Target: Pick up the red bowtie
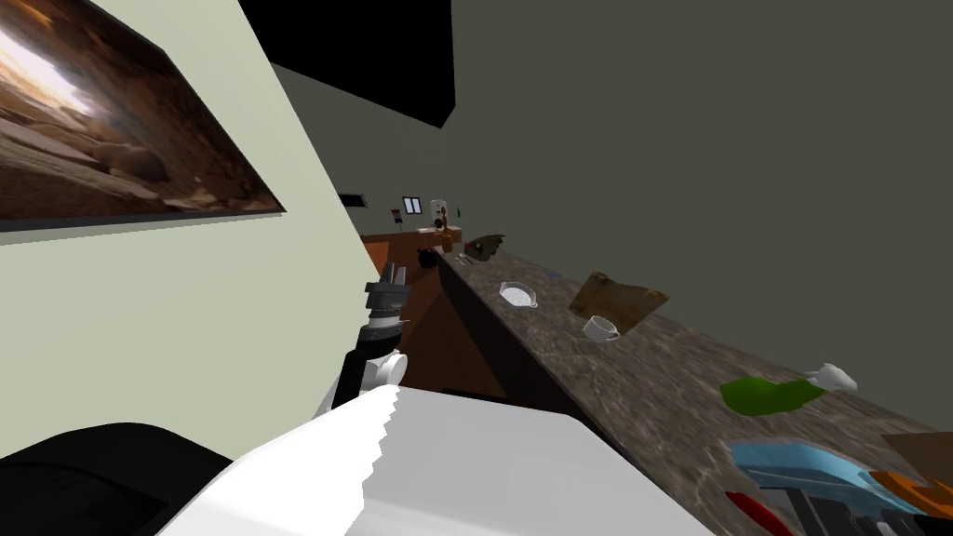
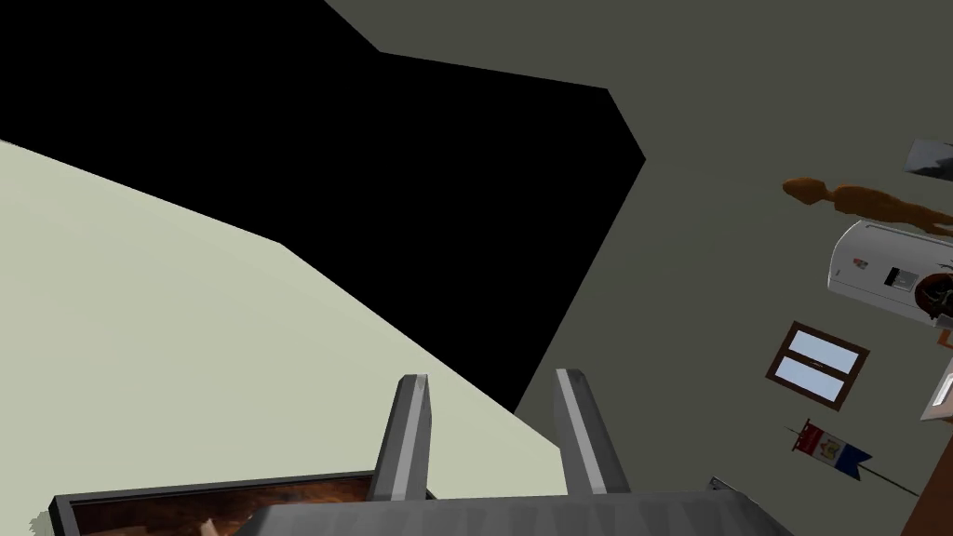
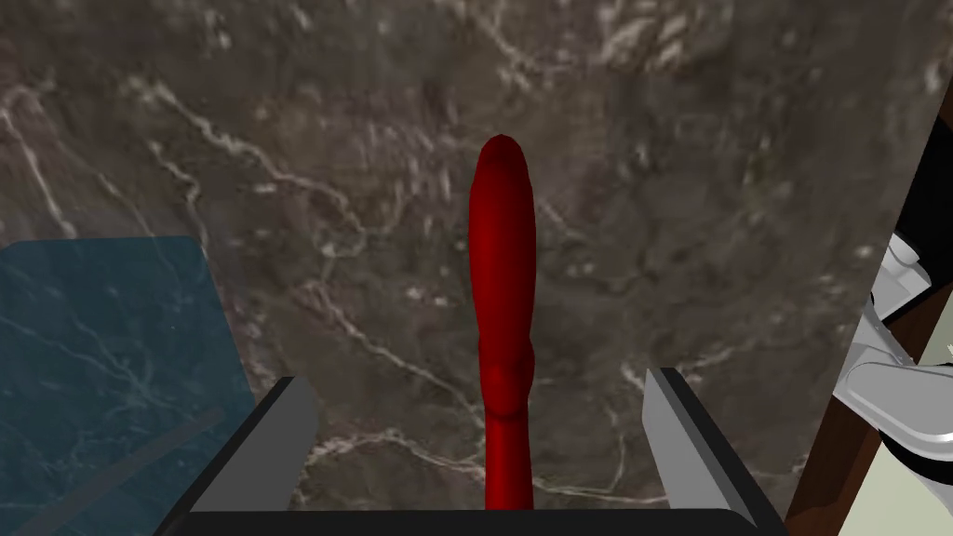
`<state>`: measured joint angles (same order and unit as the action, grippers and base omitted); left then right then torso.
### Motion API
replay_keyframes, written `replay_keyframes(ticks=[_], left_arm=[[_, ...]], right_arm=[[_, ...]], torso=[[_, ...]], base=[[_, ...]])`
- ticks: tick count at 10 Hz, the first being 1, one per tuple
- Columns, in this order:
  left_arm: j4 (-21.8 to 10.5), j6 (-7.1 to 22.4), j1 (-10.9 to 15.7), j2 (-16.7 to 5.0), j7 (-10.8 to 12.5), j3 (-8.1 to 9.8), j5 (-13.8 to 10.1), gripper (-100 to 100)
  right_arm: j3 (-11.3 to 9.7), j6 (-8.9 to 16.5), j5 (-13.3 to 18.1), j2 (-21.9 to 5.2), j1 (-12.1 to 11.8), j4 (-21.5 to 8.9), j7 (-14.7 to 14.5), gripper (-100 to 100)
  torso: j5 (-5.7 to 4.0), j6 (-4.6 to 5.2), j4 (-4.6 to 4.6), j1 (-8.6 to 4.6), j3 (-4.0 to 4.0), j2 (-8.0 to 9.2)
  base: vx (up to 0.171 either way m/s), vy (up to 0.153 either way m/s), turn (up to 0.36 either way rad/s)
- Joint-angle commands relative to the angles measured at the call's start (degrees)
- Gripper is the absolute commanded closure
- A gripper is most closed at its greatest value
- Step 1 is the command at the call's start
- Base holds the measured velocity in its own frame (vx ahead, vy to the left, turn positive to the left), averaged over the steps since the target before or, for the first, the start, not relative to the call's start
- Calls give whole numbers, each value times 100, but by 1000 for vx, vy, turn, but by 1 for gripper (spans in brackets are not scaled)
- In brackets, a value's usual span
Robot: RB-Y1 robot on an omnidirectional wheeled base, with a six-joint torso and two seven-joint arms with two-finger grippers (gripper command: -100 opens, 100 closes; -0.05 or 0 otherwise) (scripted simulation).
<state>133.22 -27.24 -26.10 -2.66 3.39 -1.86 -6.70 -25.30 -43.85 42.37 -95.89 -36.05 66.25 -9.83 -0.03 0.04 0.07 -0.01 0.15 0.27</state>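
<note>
Red against dark stone, the bowtie [image 3: 503,279] is seen as a long, narrow shape lying on a brown counter [image 3: 698,186] veined with white. It is lined up with the reach of the right gripper [image 3: 476,377] and lies midway between its two fingers. The fingers are spread wide, each kept well clear of the bowtie's sides, and nothing is gripped. Whether the bowtie is touched by the gripper's dark body cannot be told. Just to one side of the gripper a flat, see-through blue thing [image 3: 102,354] is laid on the stone. In the head view the bowtie [image 1: 758,512] is found at the near right end of the counter [image 1: 651,372], just beside the blue thing [image 1: 800,465], with an orange thing [image 1: 907,486] to the right of that. Farther along the counter a crumpled green thing [image 1: 768,395] is set with a small white thing [image 1: 831,377] touching its right end. Farther still stand a white cup [image 1: 600,328], a brown board [image 1: 619,300] just behind it, and a white strainer [image 1: 518,294] to their left. The left gripper [image 1: 391,274] is held up well to the left of the counter, near a pale wall. Its fingers [image 2: 409,437] are parted only narrowly, and nothing is held between them.
</note>
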Motion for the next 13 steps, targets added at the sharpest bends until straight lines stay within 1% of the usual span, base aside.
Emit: replay_keyframes(ticks=[1,2,3,7,8,9,11,12,13], left_arm=[[0,0,0,0,0,0,0,0],[0,0,0,0,0,0,0,0],[0,0,-1,0,0,1,0,0],[0,0,-2,0,0,1,0,0],[0,0,-2,0,0,1,0,0],[0,0,-2,0,0,1,0,0],[1,-1,-3,0,0,1,0,0],[0,-1,-3,0,0,1,0,0],[0,0,-2,0,0,0,0,0]], right_arm=[[-64,121,24,160,-5,-33,75,-100],[-33,49,11,99,3,-43,38,-100],[-37,60,11,109,2,-48,42,100],[-40,51,10,109,-1,-45,44,100],[-40,50,10,109,-1,-45,44,0],[-12,52,5,22,-14,23,30,100],[74,-64,-28,-209,-30,117,-45,100],[0,-55,75,-98,81,48,24,100],[1,-69,80,-108,86,51,27,0]], torso=[[0,0,0,0,0,0],[0,5,2,-1,4,6],[1,8,1,3,-1,-4],[-4,3,-3,-6,-12,-23],[-4,3,-3,-7,-12,-23],[-4,3,-3,-7,-12,-24],[0,15,-6,0,-20,-38],[1,3,-7,6,-25,-48],[-2,0,-7,1,-22,-41]], base=[[-81,-20,208],[-33,-9,29],[-5,-2,-7],[0,0,0],[0,0,0],[37,2,-209],[80,20,-263],[36,12,-25],[5,3,6]])
